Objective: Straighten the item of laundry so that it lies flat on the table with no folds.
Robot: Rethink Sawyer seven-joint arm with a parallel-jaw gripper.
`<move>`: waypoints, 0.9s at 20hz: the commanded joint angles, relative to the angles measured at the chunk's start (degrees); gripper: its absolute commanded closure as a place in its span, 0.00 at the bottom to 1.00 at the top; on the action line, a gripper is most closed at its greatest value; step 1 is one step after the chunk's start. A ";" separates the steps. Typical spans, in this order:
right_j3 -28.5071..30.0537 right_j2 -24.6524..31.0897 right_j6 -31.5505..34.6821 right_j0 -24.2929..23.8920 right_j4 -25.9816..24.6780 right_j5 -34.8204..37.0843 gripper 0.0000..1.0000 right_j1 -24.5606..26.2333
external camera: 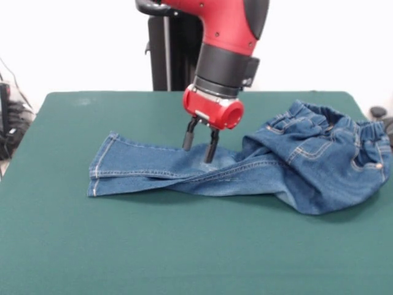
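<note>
So my black two-finger gripper (199, 153) is spread apart, tips down above the legs of the small blue denim jeans (245, 163), gripping nothing. The jeans run lengthwise across the dark green felt table (184, 246), cuffs pointing left in the front view, elastic waistband bunched up at the right edge.

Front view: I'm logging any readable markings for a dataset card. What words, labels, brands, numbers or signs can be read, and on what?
None can be read. The jeans, the red arm, the pincer and the green table show no legible text, label or number.
</note>
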 commanded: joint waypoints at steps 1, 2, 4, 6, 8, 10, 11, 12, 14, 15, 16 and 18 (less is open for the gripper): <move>2.02 1.63 1.19 -0.08 -3.23 -0.88 0.00 4.30; 2.08 1.55 1.11 -0.14 -3.52 -0.77 0.00 4.23; 2.33 1.16 1.50 -0.12 -3.89 -1.48 0.00 4.49; 2.69 0.95 1.41 -0.70 -4.91 -1.75 0.00 4.05; 3.83 1.20 0.70 -2.12 -6.79 -1.45 0.00 2.52; 4.82 1.90 -0.31 -4.57 -9.20 -1.74 0.00 1.36; 4.87 2.17 -0.76 -5.86 -10.43 -2.08 0.00 1.19; 4.81 2.60 -1.22 -7.38 -11.82 -2.53 0.00 1.27; 4.08 3.48 -2.14 -10.39 -14.48 -3.07 0.00 1.59; 3.86 3.85 -2.36 -11.86 -15.85 -3.51 0.00 1.78; 3.51 4.09 -2.48 -13.12 -17.25 -3.91 0.00 2.06; 3.12 4.12 -2.40 -14.94 -19.61 -5.26 0.00 3.00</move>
